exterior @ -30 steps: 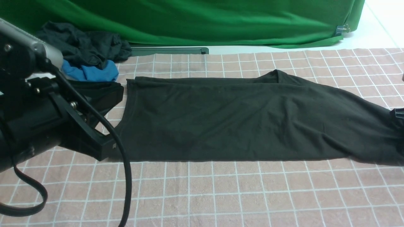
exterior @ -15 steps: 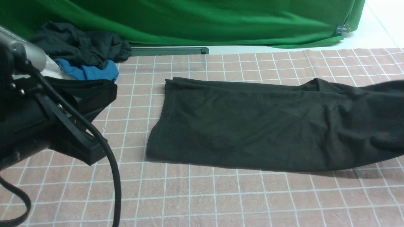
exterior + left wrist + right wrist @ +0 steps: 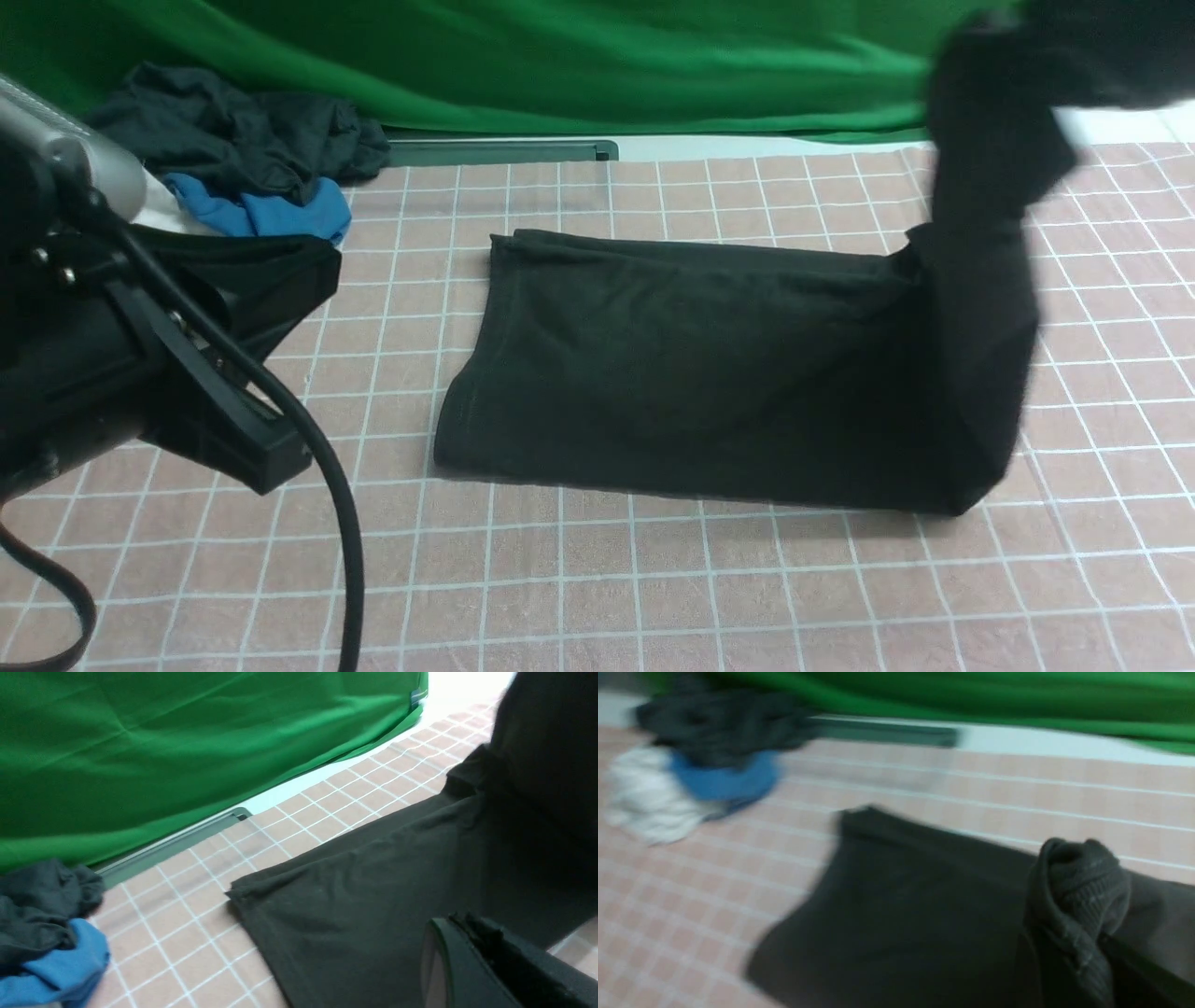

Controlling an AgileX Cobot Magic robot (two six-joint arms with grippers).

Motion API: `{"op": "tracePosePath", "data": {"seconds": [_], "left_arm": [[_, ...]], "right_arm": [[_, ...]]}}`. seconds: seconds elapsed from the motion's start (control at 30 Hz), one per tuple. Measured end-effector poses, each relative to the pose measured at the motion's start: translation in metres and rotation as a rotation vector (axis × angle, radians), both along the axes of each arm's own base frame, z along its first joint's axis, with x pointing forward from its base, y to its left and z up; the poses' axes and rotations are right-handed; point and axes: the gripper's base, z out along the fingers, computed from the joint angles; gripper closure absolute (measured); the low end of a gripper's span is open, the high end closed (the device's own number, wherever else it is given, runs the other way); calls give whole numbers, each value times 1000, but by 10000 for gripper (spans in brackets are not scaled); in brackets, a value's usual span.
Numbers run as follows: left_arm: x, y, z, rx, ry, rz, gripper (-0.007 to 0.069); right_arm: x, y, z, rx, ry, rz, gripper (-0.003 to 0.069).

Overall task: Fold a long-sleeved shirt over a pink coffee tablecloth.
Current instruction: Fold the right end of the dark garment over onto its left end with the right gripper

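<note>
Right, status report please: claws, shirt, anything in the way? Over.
Left claw shut, empty. Right claw shut on long-sleeved shirt, right end lifted. Garment heap far left, apart from it.

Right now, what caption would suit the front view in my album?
Mid-fold: one end of the long-sleeved shirt hoisted high, the rest flat on the pink coffee tablecloth.

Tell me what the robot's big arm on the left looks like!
The left arm is chunky and black, with a silver-grey tube on top. A thick black cable curves down from it. Its fingers are black and blocky too.
</note>
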Motion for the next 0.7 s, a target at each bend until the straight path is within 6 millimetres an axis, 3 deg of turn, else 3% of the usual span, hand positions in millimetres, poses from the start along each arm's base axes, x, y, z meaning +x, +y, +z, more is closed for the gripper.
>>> {"op": "tracePosePath", "data": {"seconds": [0.03,0.07,0.13,0.23,0.27,0.43,0.5,0.57,0.7], "left_arm": [[0,0,0,4,-2,0,608],[0,0,0,5,-2,0,608],[0,0,0,6,-3,0,608],[0,0,0,4,-7,2,608],[0,0,1,3,-11,3,608],[1,0,1,2,-14,4,608],[1,0,1,2,-14,4,608],[1,0,1,2,-14,4,608],[1,0,1,2,-14,4,608]], "right_arm": [[5,17,-4,13,8,49,599],[8,20,-7,15,16,55,599],[20,53,-18,24,36,131,599],[29,76,-26,33,54,180,599],[37,94,-33,41,68,212,599],[50,140,-54,51,98,295,599],[52,148,-56,52,100,308,599],[58,166,-71,46,122,334,599],[68,180,-91,47,147,341,599]]}}
